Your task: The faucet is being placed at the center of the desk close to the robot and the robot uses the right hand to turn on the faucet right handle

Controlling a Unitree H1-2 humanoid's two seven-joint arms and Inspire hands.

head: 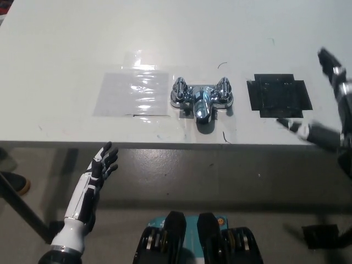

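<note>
- The black right hand, blurred, hovers over the desk's right edge, fingers spread and holding nothing.
- A black patch lies between it and the faucet.
- The faucet sits at desk centre near the front edge, well to the hand's left, its right handle untouched.
- The white left hand rests open below the front edge.
</note>
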